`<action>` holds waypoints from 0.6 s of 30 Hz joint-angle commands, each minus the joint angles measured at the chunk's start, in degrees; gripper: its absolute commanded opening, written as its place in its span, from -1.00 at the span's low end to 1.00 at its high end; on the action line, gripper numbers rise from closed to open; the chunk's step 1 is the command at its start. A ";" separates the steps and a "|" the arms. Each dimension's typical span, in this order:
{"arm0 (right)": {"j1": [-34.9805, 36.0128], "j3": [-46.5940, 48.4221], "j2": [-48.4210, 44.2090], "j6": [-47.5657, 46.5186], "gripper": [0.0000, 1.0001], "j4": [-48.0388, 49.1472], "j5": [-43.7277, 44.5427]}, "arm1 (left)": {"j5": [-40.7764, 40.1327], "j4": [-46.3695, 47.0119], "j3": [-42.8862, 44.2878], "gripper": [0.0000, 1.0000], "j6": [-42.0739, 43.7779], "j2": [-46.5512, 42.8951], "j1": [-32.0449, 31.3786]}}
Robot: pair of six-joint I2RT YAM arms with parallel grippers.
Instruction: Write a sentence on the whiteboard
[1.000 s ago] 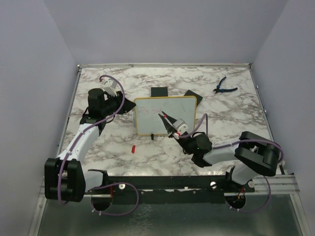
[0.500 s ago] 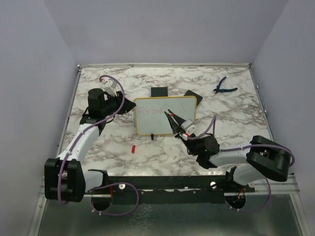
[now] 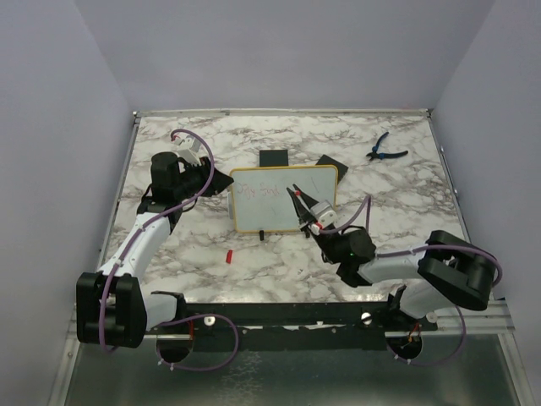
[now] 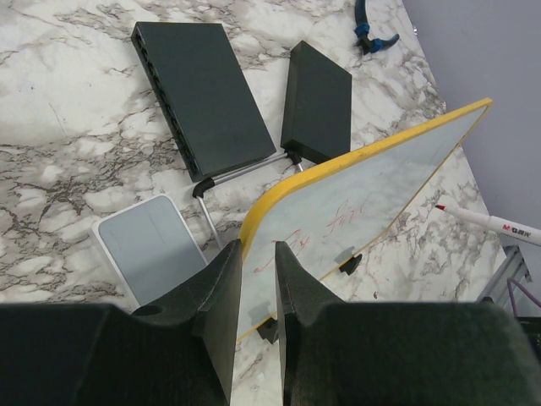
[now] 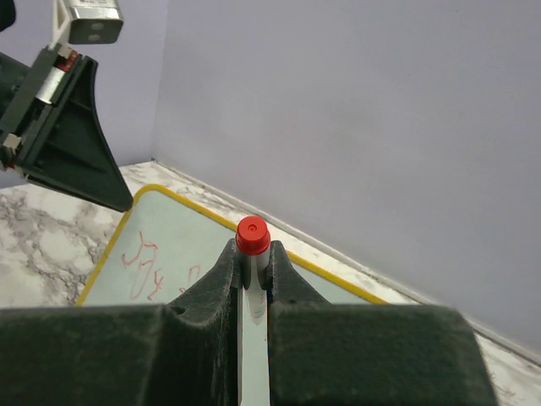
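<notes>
While the board stood on its two black feet mid-table, face toward my bases, my left gripper was clamped on its yellow left edge. Fingers were pinched in on the frame, with the yellow strip running into the gap between them.

My right gripper was closed tight on the marker. The white barrel ran down between the fingers and the red back end faced back toward the right wrist cam, away from the board.

From the left wrist cam, the marker's red tip sat just off the right part of the board's face. Couldn't tell if it touched.

The red scribble ran in one faint line across the upper left of the white area. From the top cam, my right fingertips sat in front of the face, just right of where the scribble ended.

Other stuff on the marble top:
- Two flat black blocks lay just behind the board, side by side.
- A pale grey pad with a white rim lay behind the board's left end, near my left fingers.
- A small red piece lay in front of the board's left foot, apart from it.
- Blue pliers lay toward the back right, well apart from everything.
</notes>
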 commanded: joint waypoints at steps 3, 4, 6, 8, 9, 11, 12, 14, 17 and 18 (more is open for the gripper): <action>-2.19 0.49 1.99 2.11 -0.98 8.99 -0.77 | -0.33 0.66 -0.29 -0.53 0.92 -1.22 -0.25; -2.24 0.82 2.50 2.20 -0.98 9.08 -0.97 | -0.34 0.67 -0.29 -0.53 0.91 -1.16 -0.27; -2.28 1.40 3.67 2.13 -0.98 9.89 -1.01 | -0.33 0.67 -0.20 -0.53 1.01 -1.04 -0.24; -2.29 1.90 4.67 2.20 -0.98 10.70 -1.18 | -0.27 0.65 -0.20 -0.53 1.02 -0.93 -0.31; -2.30 2.17 5.06 2.21 -0.98 10.77 -1.26 | -0.25 0.65 -0.20 -0.53 1.02 -0.97 -0.24; -2.30 2.64 5.61 2.40 -0.98 10.90 -1.59 | -0.29 0.67 -0.20 -0.53 0.98 -1.00 -0.31; -2.32 2.80 5.82 2.49 -0.98 11.09 -1.74 | -0.25 0.71 -0.20 -0.53 1.01 -1.09 -0.29; -2.37 3.17 6.28 2.66 -0.98 11.15 -2.28 | -0.27 0.57 -0.20 -0.53 1.03 -1.22 -0.29; -2.30 3.83 6.93 3.43 -0.98 10.47 -3.22 | -0.25 0.56 -0.20 -0.53 1.03 -1.19 -0.24; -2.31 4.10 7.26 3.66 -0.98 10.29 -3.59 | -0.24 0.56 -0.20 -0.53 1.03 -1.19 -0.22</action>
